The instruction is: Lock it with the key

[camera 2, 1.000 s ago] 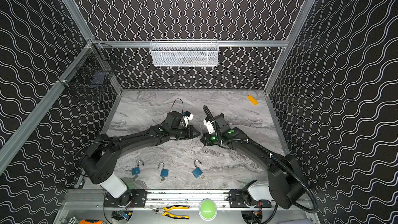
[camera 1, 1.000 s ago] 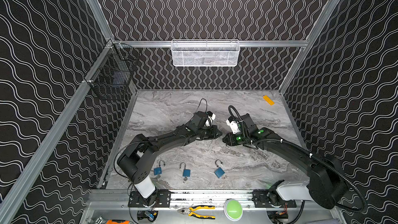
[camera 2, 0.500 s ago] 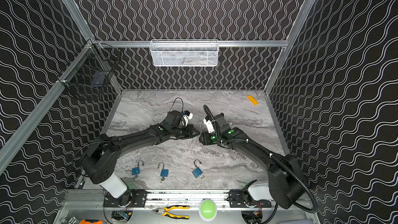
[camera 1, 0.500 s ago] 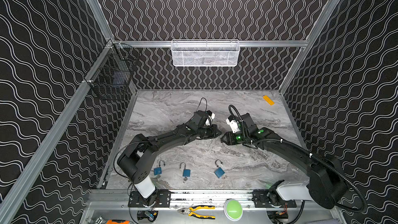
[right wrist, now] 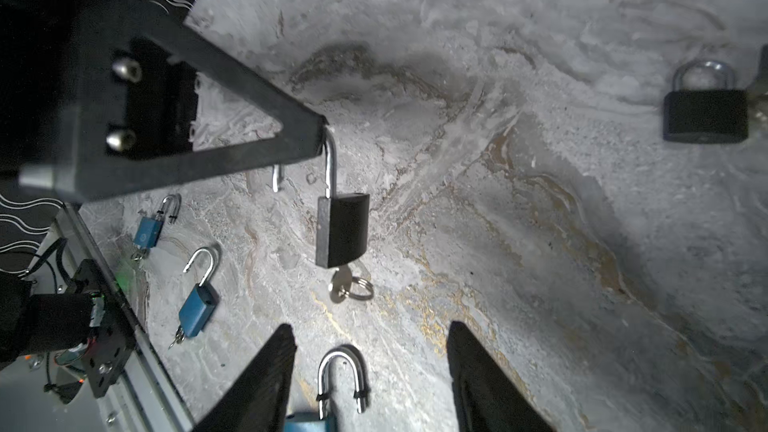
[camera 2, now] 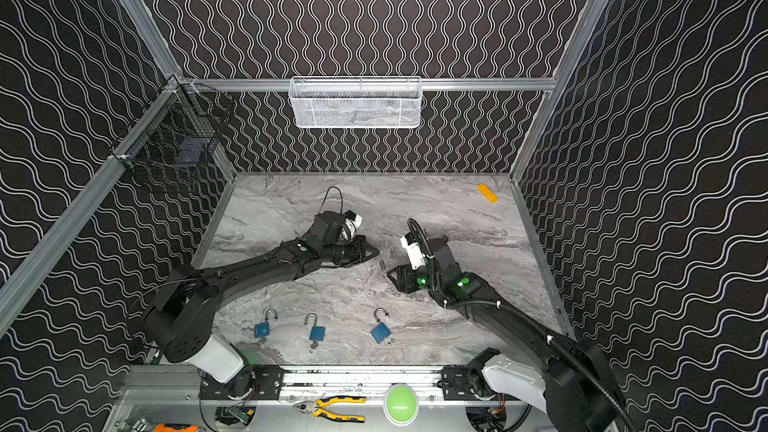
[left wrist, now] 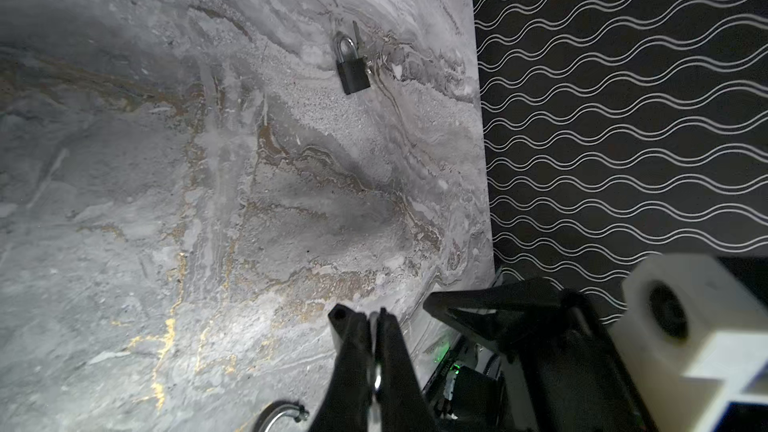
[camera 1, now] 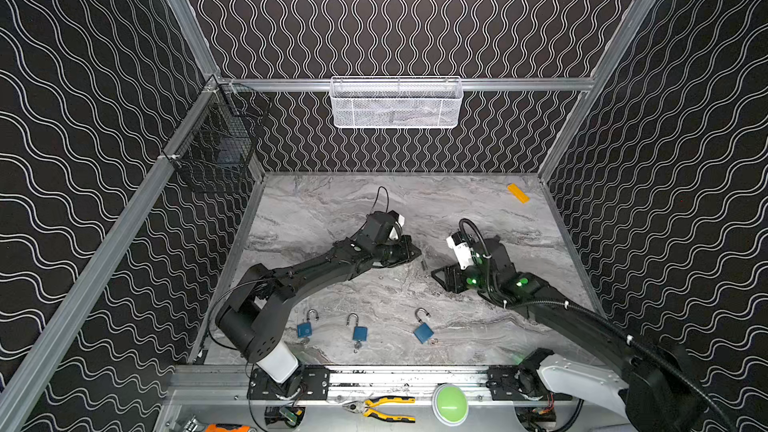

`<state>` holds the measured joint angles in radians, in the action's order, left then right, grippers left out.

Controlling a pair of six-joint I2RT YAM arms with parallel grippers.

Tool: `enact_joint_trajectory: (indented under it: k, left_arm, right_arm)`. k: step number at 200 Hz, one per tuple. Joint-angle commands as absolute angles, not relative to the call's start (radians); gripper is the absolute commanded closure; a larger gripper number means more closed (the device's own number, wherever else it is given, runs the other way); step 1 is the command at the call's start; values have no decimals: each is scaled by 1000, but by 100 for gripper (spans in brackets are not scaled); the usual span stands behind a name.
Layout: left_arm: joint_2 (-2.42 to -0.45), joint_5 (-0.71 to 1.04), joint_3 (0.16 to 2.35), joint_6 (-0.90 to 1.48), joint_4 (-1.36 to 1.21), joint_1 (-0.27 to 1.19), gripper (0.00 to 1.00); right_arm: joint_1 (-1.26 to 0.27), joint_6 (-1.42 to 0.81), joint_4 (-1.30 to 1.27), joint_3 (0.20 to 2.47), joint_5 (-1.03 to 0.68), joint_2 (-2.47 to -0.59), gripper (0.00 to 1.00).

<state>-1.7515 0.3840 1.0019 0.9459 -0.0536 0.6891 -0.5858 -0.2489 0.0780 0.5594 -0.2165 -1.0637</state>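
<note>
Grey-veined surface [camera 1: 324,209], both arms low over its middle, tips near each other but apart.

Next, the left tool [left wrist: 368,317]: clenched on the steel shackle [right wrist: 330,168] of a black padlock [right wrist: 341,230]. The lock hangs straight below this tool, body down, and appears clear of the surface. The shackle is swung open, with the long leg in the body and the short leg free off to one side.

Then the right tool [right wrist: 370,330]: released, jaws wide, nothing between them. It faces the hanging lock from just short of it.

Off to the far side of the right tool, well apart, a second black padlock [right wrist: 704,116] lies flat with its shackle closed. Behind both tools, toward the arm bases, three blue padlocks [camera 1: 359,332] lie flat in a row, shackles open.

Smallest, the key [right wrist: 338,282]: seated under the held lock, bow showing, split ring [right wrist: 359,286] dangling from it. It is the nearest thing ahead of the right tool.

Step, as I read it: lock presented, key in, not yet locked. The next move likely falls to the right tool.
- Square up on the body or the small flat bow.
- Close without snagging the ring.
- Line the free leg over its hole and press home, then turn.

The lock hangs from one leg only, so expect swing or twist. The left tool's pinch must resist that.
</note>
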Motion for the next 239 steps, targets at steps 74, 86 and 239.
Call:
enact_joint_trajectory:
  k: [74, 86, 239]
  left_arm:
    - [-1687, 308, 983, 1123, -79, 688, 100]
    - [-1683, 310, 980, 1124, -86, 688, 100]
    - [-1641, 331, 934, 1137, -124, 685, 100]
  right_arm:
    - [-781, -35, -588, 320, 172, -1041, 42]
    - [-804, -18, -633, 321, 198, -1077, 42]
    - [-853, 13, -931, 320, 263, -1330, 53]
